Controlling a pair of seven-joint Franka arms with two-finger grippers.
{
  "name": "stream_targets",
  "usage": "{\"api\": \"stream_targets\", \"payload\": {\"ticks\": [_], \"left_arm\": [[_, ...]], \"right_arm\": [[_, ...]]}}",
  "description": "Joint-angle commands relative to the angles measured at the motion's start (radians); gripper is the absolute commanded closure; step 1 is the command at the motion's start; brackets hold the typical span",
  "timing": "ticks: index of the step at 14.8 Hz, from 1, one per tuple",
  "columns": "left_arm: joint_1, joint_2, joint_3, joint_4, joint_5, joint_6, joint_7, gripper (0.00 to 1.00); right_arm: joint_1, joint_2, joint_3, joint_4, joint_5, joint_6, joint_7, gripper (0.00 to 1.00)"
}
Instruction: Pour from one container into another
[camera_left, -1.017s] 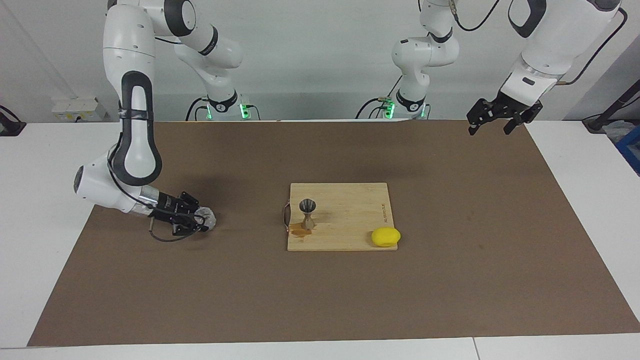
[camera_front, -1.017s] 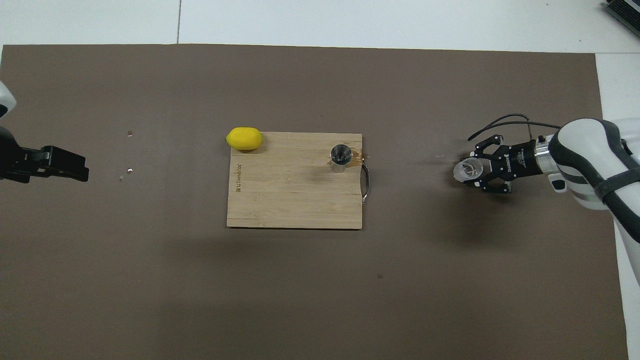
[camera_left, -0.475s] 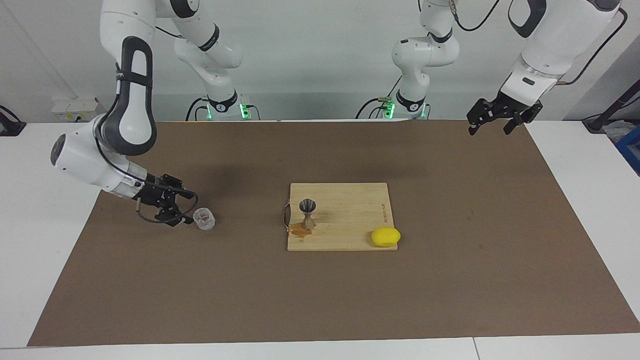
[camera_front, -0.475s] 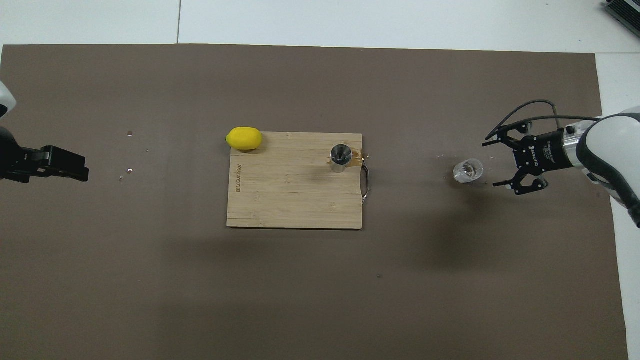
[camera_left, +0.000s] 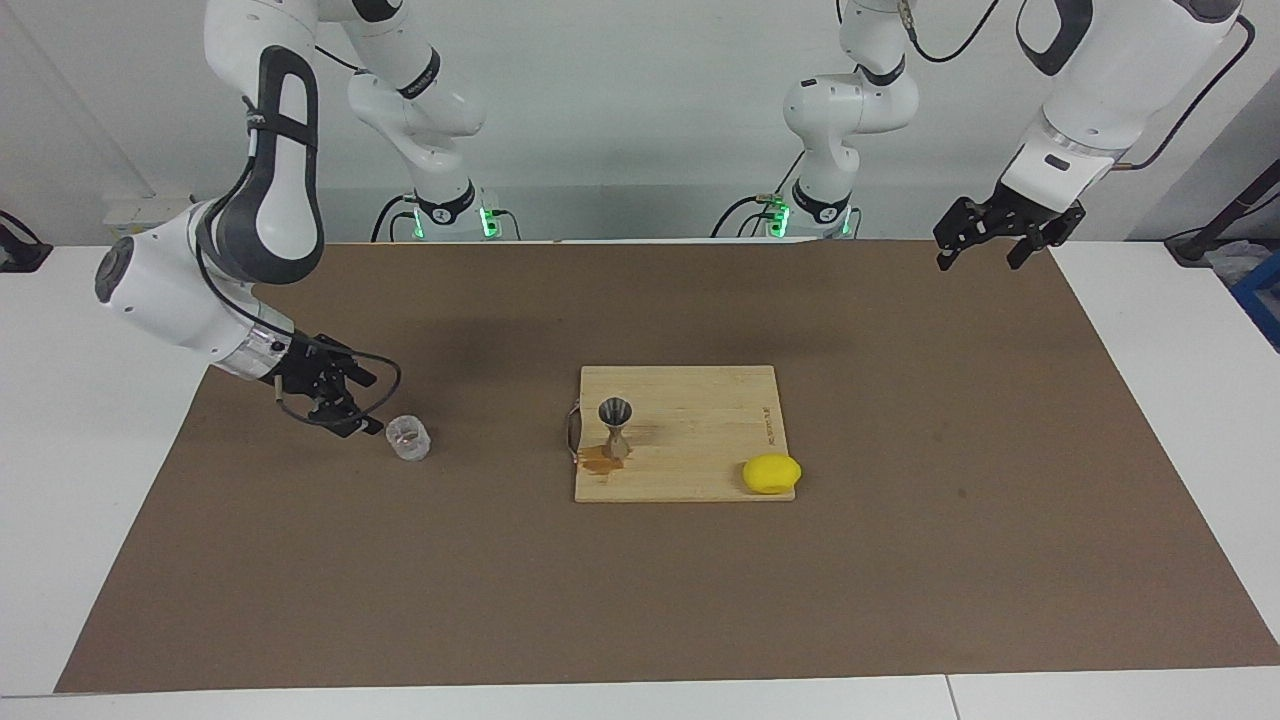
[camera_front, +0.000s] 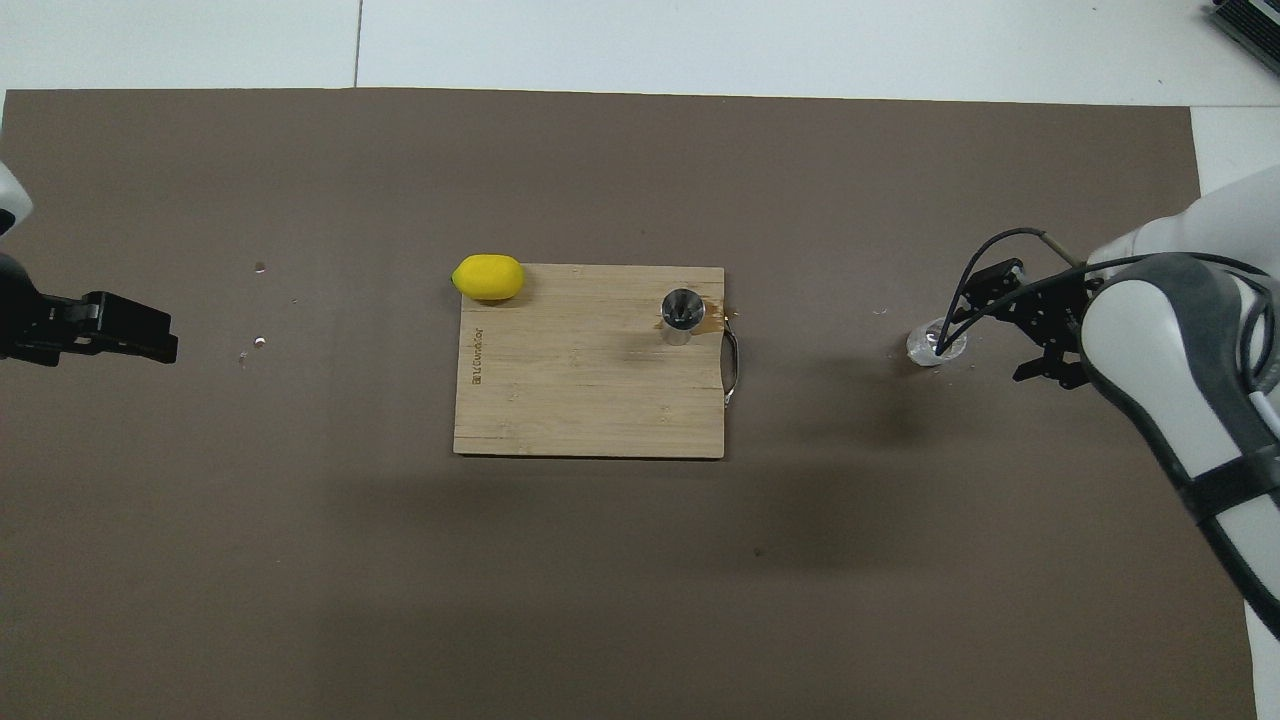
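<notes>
Glass tumbler (camera_left: 408, 438) stood upright on the brown mat (camera_left: 640, 600) at the right arm's end of the worktop, clear and short, resting by itself. Just beside it, tilted down from the side, hung the right gripper (camera_left: 345, 405); its jaws were spread open and held nothing, raised well higher than the glass. In the overhead view a loop of black cable from that gripper crossed over the glass.

At the middle of the mat lay a wooden cutting board (camera_left: 700, 400). A metal jigger (camera_left: 614, 425), shaped like an hourglass, stood upright on the board near the edge toward the right arm's end. A small brown puddle (camera_left: 598, 460) lay on the board at the jigger's foot and reached that same edge. A yellow lemon (camera_left: 771, 473) sat at the board's corner farther from the robots, toward the left arm's end, partly overhanging the edge.

The left gripper (camera_left: 982, 245) hung in the air over the mat's edge at the left arm's end, well apart from the board. Its jaws were open and empty.
</notes>
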Motion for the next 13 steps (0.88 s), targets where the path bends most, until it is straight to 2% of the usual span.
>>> {"api": "stream_targets", "payload": {"ticks": [1,6,13], "left_arm": [[0.003,-0.029,-0.002,-0.030,0.011,-0.003,-0.001,0.00],[0.003,-0.029,-0.002,-0.030,0.011,-0.003,-0.001,0.00],[0.003,-0.029,-0.002,-0.030,0.011,-0.003,-0.001,0.00]], "right_arm": [[0.044,-0.062,0.001,-0.017,-0.087,-0.020,-0.083,0.01],[0.086,-0.140,0.004,0.006,-0.153,-0.055,-0.110,0.01],[0.070,-0.137,0.002,0.242,-0.229,-0.272,-0.183,0.01]]}}
